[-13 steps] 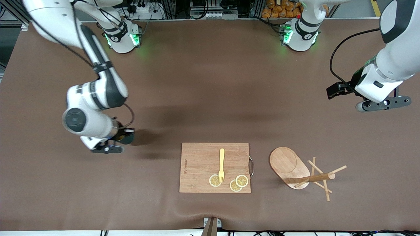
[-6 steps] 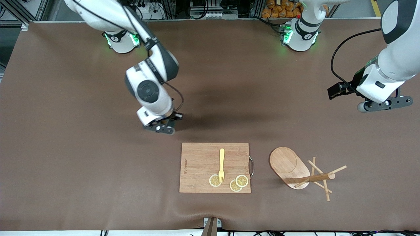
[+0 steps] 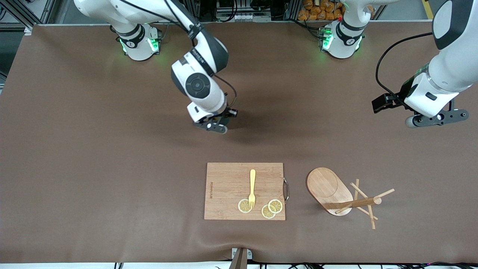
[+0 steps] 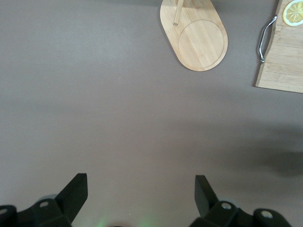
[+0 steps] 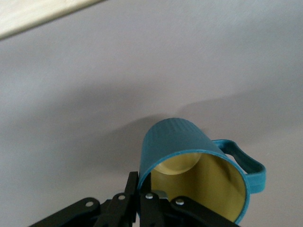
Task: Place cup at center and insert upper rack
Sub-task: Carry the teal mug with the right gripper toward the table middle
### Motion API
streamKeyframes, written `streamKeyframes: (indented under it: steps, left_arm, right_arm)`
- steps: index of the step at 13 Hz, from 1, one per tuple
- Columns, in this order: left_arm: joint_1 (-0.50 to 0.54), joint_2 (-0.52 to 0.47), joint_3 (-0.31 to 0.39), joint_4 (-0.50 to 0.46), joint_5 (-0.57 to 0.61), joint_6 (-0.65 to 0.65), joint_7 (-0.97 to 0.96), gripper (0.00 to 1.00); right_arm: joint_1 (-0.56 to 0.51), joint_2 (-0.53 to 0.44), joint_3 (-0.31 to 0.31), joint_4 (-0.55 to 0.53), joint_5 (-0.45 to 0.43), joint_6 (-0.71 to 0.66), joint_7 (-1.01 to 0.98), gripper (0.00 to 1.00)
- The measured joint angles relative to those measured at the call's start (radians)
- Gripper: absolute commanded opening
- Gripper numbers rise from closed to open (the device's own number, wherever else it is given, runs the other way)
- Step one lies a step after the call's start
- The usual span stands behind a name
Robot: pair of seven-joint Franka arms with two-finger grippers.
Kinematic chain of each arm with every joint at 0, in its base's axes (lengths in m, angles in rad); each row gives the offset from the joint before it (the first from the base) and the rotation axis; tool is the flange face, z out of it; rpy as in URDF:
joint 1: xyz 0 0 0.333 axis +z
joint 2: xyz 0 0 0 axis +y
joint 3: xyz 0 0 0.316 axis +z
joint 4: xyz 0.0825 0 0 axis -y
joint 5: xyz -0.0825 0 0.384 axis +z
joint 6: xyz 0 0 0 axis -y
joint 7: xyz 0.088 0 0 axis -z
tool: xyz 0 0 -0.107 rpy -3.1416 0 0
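Cup (image 5: 189, 156) now mid-table, in right gripper (image 5: 142, 201)

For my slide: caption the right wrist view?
Right gripper shut on the teal cup's rim, above the brown table.

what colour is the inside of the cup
Mustard yellow inside the cup, teal and ribbed outside; clearest in the right wrist view.

A ribbed teal-green cup (image 5: 182, 142) with a mustard-yellow inside and a thin loop handle is pinched at its rim by the right gripper (image 5: 142, 196), hanging tilted over the brown table (image 5: 94, 71). A pale wooden edge (image 5: 33, 16) shows near the frame's corner.
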Motion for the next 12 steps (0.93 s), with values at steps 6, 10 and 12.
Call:
streamKeyframes:
  steps: [6, 10, 12]
  left_arm:
    - [0.001, 0.000, 0.001, 0.000, 0.000, 0.000, 0.000, 1.00]
    - [0.003, 0.000, 0.001, 0.000, 0.000, 0.001, 0.000, 1.00]
    - [0.003, 0.000, 0.003, 0.002, 0.000, 0.001, 0.000, 1.00]
  right_arm:
    - [0.125, 0.061, -0.001, 0.001, 0.009, 0.111, 0.140, 0.00]
    - [0.158, 0.081, -0.002, 0.002, 0.009, 0.123, 0.200, 0.00]
    - [0.159, 0.082, -0.004, 0.002, 0.009, 0.121, 0.233, 0.00]
